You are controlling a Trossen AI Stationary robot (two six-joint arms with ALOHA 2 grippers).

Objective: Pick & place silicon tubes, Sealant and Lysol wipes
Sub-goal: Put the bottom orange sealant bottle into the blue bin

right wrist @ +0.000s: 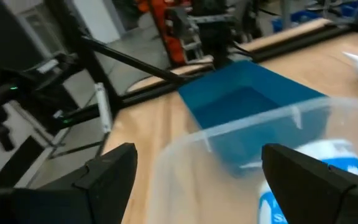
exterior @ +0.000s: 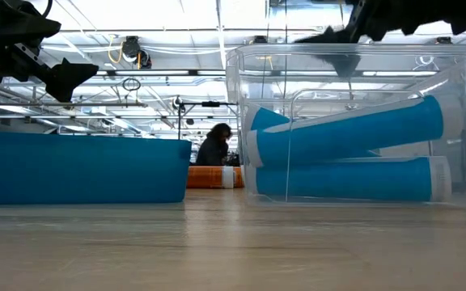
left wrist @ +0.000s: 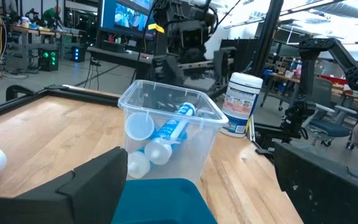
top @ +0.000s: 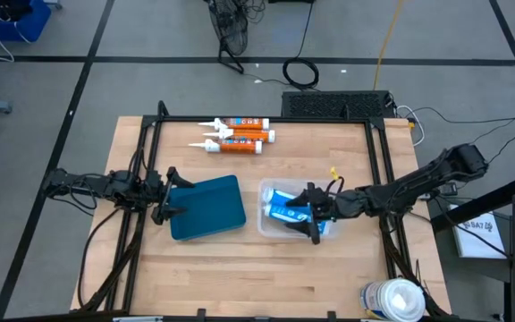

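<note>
Blue-and-white silicone tubes [top: 286, 207] lie on their sides in a clear plastic bin [top: 266, 224], stacked one over another [exterior: 346, 133]. My right gripper [right wrist: 197, 155] hovers open just above the bin's rim [top: 313, 215], nothing between its fingers. Three orange sealant tubes [top: 240, 134] lie on the table at the far edge. The Lysol wipes canister [top: 393, 300] stands upright at the near right corner, and also shows in the left wrist view [left wrist: 242, 102]. My left gripper [top: 170, 195] waits open and level at the left side of a blue tray [top: 208, 207].
The blue tray [exterior: 71, 166] rests flat on the table left of the clear bin [exterior: 354, 121]. A black frame [top: 266, 121] runs around the work area. A person [exterior: 214, 145] sits in the room beyond the table. Bare wood lies along the near edge.
</note>
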